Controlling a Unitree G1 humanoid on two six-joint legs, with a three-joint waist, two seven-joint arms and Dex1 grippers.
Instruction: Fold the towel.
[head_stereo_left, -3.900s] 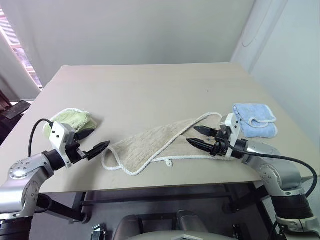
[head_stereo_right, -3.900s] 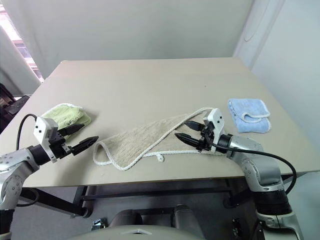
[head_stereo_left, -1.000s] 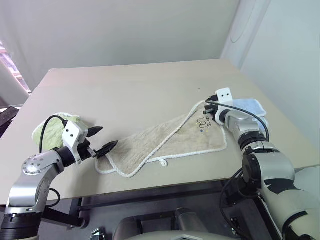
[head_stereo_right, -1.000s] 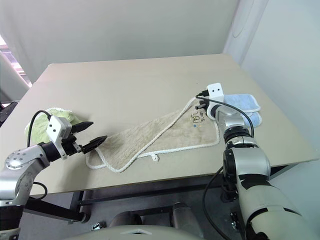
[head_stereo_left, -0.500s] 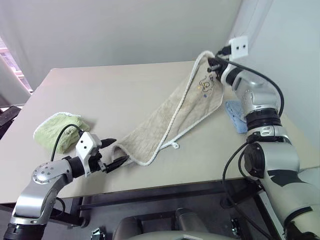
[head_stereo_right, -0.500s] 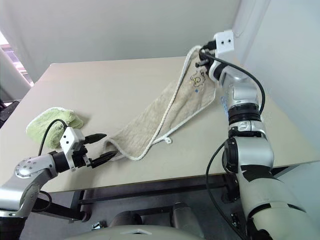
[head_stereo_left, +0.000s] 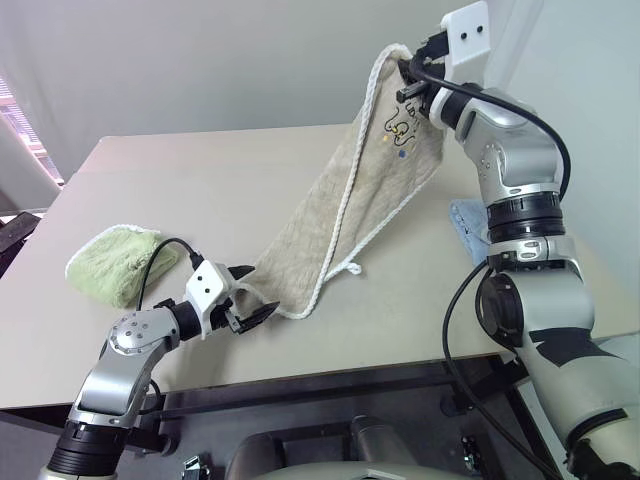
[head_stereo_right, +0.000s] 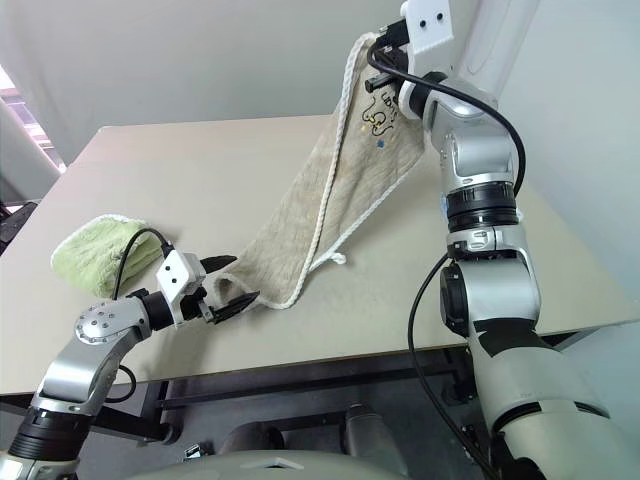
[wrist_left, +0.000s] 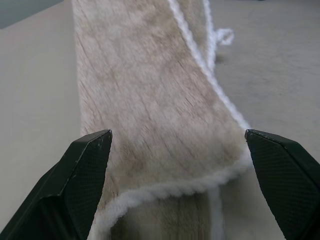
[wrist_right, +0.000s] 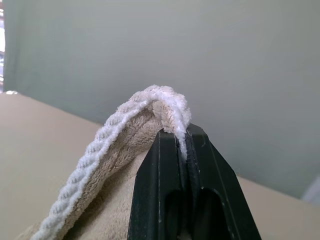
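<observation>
One towel (head_stereo_left: 345, 205) corner hung pinched in the raised right gripper (head_stereo_left: 408, 82); its low end lay between the left gripper's (wrist_left: 175, 165) wide jaws.

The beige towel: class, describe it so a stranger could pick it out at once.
On the tan table, one cloth is lifted high by the right gripper, its low end lying by the open left gripper. This towel is beige with white corded edging; the green towel lies folded.

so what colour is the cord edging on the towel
White, on the tan towel; clearest in the left wrist view.
</observation>
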